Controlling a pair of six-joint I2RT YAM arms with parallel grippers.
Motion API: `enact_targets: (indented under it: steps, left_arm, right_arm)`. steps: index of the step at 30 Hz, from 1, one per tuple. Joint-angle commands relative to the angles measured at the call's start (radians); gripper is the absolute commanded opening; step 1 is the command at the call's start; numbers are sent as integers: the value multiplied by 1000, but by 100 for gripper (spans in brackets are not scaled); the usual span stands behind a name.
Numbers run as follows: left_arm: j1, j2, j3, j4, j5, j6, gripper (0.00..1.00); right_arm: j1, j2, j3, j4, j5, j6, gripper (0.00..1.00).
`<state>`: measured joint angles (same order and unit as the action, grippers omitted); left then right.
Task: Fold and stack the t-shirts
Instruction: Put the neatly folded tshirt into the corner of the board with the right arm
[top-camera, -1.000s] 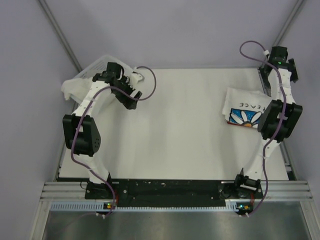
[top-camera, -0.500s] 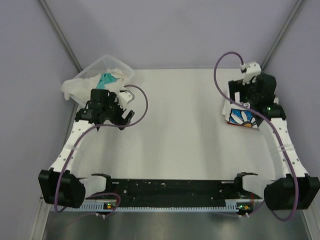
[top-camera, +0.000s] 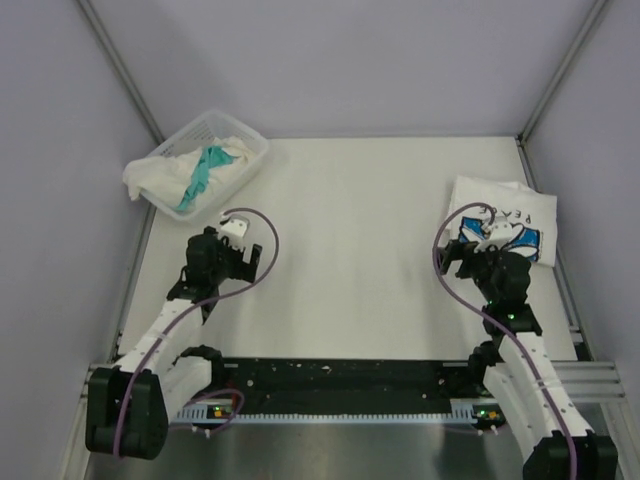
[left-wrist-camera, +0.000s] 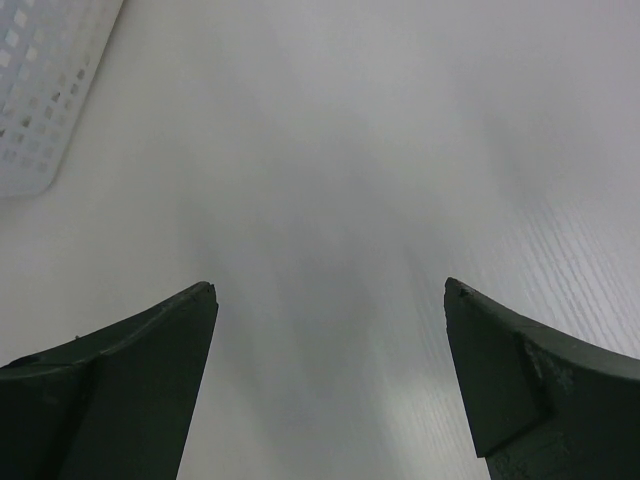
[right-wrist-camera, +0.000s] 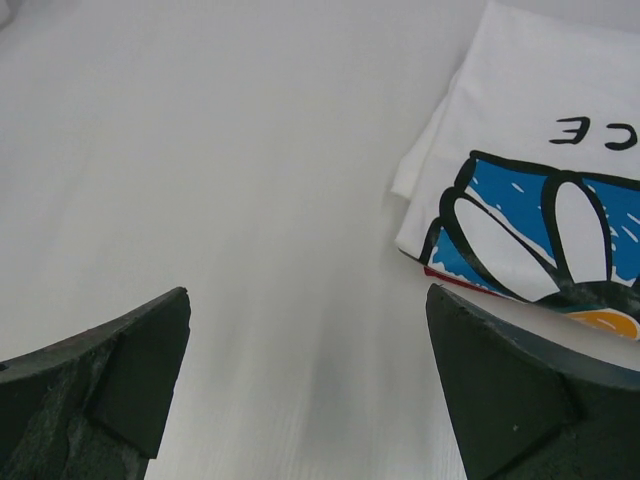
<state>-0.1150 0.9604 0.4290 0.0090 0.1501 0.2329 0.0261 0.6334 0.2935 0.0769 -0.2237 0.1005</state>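
A folded white t-shirt with a blue flower graphic and PEACE lettering (top-camera: 505, 222) lies at the right of the table. In the right wrist view (right-wrist-camera: 540, 150) a thin red edge of another shirt (right-wrist-camera: 466, 283) shows under it. A white t-shirt (top-camera: 150, 176) and a teal t-shirt (top-camera: 205, 170) lie crumpled in the basket at the back left. My left gripper (top-camera: 232, 262) (left-wrist-camera: 328, 285) is open and empty over bare table. My right gripper (top-camera: 462, 256) (right-wrist-camera: 307, 290) is open and empty, just left of and nearer than the folded shirt.
The white lattice basket (top-camera: 245, 150) stands at the table's back left corner, and its corner shows in the left wrist view (left-wrist-camera: 40, 90). Grey walls close in the table on the left, right and back.
Both arms have drawn back toward the near edge. The left gripper left the basket and the right gripper left the folded shirt, which now lies mostly uncovered.
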Motion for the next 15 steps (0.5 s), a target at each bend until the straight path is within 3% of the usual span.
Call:
enact_targets:
  steps: [1,6,9,15]
  left_arm:
    - [8,-14,-55,232,0,-70,99]
    - [8,-15,-98,284,23,-40,99]
    - [8,1,-104,281,42,-23,99]
    - [8,23,-107,282,32,-10,99]
  right_arm:
    - [9,-90,-86,118,76,73,99]
    - [9,-115,-126,95,179,48,99]
    - [14,-115,-200,177,184,56,99]
    - [20,-127,-195,153,182,47,99]
